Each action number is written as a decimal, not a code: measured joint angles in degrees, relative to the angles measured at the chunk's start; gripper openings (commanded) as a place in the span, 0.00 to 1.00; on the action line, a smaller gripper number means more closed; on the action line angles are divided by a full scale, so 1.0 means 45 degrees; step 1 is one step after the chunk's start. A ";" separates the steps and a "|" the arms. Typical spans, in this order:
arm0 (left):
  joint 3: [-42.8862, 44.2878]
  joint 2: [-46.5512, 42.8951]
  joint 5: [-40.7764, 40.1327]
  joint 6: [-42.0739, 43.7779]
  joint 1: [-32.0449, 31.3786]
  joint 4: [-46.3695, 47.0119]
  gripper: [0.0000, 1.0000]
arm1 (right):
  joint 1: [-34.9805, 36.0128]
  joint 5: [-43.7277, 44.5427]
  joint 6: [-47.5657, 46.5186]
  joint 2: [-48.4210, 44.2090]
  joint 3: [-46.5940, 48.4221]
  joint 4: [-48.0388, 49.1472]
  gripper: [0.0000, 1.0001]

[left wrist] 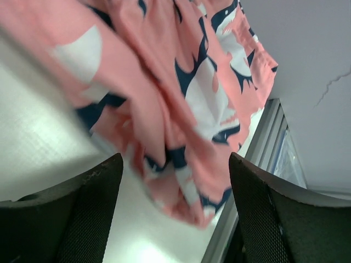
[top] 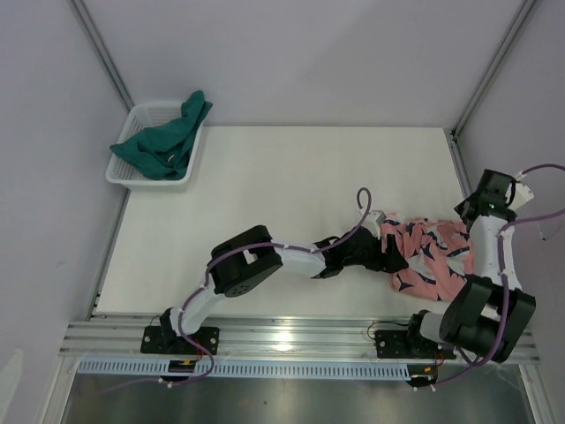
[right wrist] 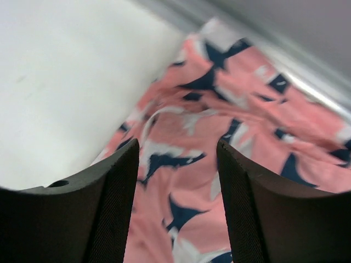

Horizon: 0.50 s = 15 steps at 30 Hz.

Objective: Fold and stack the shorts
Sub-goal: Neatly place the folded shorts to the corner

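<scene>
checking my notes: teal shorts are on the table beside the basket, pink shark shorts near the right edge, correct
Not quite. The teal shorts lie in the white basket, not on the table beside it, as the top external view shows. The pink shark shorts are near the right edge.

Left arm: your left arm runs from its base out to the right, elbow bent, wrist low at the left edge of the salmon-pink shorts.
Left gripper: your left gripper has its jaws spread wide, with a fold of the shorts between them.
Right arm: your right arm doubles back along the shorts' right edge.
Right gripper: your right gripper points down over the shorts, fingers wide apart.
</scene>
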 measured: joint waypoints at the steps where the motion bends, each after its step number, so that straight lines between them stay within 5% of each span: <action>1: -0.0447 -0.0384 -0.0034 0.0068 0.0034 -0.0034 0.81 | -0.0078 -0.0947 -0.0092 -0.0427 -0.0219 0.0204 0.62; 4: -0.1608 -0.1467 -0.0189 0.0223 0.0170 -0.0097 0.81 | -0.0865 -0.4240 -0.0199 -0.2098 -0.1651 0.1122 0.85; 6: -0.2142 -0.2089 -0.0325 0.0345 0.0238 -0.0107 0.81 | -0.1273 -0.6314 -0.0053 -0.3308 -0.2817 0.1671 0.90; 15: -0.4274 -0.3881 -0.0311 0.0486 0.0539 0.0267 0.80 | -0.1428 -1.2745 0.0991 -0.5255 -0.5362 0.3798 0.89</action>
